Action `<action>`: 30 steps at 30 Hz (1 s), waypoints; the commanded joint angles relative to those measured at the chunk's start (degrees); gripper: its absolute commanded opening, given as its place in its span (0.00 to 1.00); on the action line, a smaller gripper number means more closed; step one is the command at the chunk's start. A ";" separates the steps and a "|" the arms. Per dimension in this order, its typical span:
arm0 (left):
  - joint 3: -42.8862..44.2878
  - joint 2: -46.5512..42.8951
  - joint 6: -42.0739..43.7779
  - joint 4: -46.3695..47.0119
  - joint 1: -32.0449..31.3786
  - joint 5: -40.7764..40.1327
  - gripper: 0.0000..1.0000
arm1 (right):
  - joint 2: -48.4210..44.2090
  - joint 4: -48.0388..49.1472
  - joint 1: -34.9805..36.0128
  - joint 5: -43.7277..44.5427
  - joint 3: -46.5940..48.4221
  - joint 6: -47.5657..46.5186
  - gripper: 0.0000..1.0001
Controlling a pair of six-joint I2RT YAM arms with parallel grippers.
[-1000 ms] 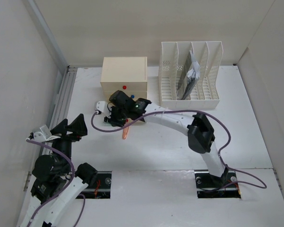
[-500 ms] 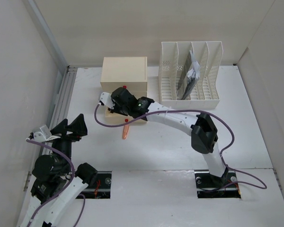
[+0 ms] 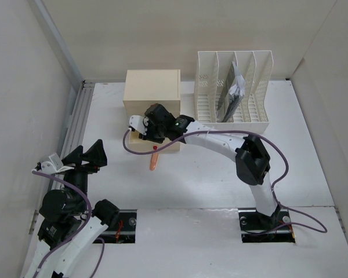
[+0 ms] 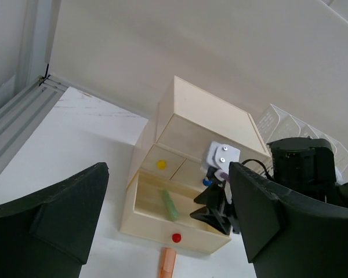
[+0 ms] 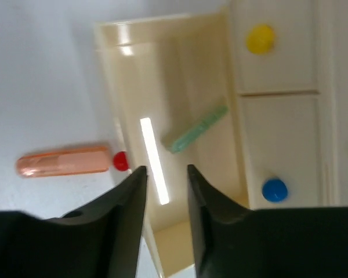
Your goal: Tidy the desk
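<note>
Back wall: plain pale cream wall panel (image 3: 180, 35), matte and unmarked, rising behind the far edge of the table.
Left wall: pale left side panel (image 3: 23, 116), meeting the back wall at a grey metal corner strip (image 3: 57, 40).
Right wall: pale right side panel (image 3: 336, 87), closing in the other side.
Rail: ribbed silver aluminium rail (image 3: 76, 124) running along the foot of the left wall, just beside the work surface.
Work surface: large flat white desk top (image 3: 191, 179), smooth and faintly glossy.
Furniture: small cream drawer box (image 3: 152, 87) near the back wall, its bottom drawer pulled open; white slotted file rack (image 3: 232, 63) just to its right, a narrow gap between them.
Light: soft and even, with faint shadows; a bright reflected streak (image 5: 153, 159) lies inside the open drawer.
</note>
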 commanded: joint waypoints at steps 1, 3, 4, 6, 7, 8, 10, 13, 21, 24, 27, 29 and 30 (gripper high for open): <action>-0.18 0.35 0.78 1.81 -0.15 -0.12 0.82 | -4.56 -3.51 -1.06 -22.36 -0.18 -7.90 0.35; -0.18 0.35 0.78 1.80 -0.15 -0.12 0.82 | -4.56 -8.67 -2.28 -32.75 -0.88 -13.33 0.34; -0.18 0.35 0.78 1.80 -0.15 -0.12 0.82 | -3.87 -10.27 -2.29 -34.69 -0.88 -17.71 0.34; -0.18 0.35 0.78 1.80 -0.15 -0.12 0.82 | -2.02 -16.83 -2.29 -39.10 0.43 -22.83 0.41; -0.18 0.35 0.78 1.80 -0.15 -0.12 0.82 | -0.97 -18.18 -2.29 -39.63 1.65 -25.90 0.43; -0.18 0.35 0.78 1.80 -0.15 -0.12 0.82 | 0.69 -18.81 -2.29 -39.64 1.66 -26.63 0.44; -0.18 0.35 0.78 1.80 -0.15 -0.12 0.82 | 1.24 -18.81 -2.29 -39.64 1.05 -28.03 0.48; -0.18 -0.17 0.78 1.80 -0.15 -0.12 0.83 | 1.85 -15.58 -2.29 -37.70 0.17 -28.04 0.49; -0.18 -0.18 0.78 1.80 -0.15 -0.12 0.83 | 5.10 -9.76 -0.27 -28.75 -1.24 -26.99 0.50; -0.18 -0.18 0.78 1.80 -0.15 -0.12 0.83 | 7.47 -9.23 2.10 -23.92 -0.45 -26.99 0.50; -0.18 -0.18 0.78 1.80 -0.15 -0.12 0.83 | 9.05 -7.83 4.03 -20.13 0.16 -26.46 0.51; -0.18 -0.18 0.78 1.80 -0.15 -0.12 0.83 | 9.93 -7.83 4.04 -19.25 0.70 -26.46 0.51; -0.18 -0.70 0.78 1.80 -0.15 -0.12 0.83 | 9.94 -8.35 4.04 -18.72 0.70 -26.46 0.51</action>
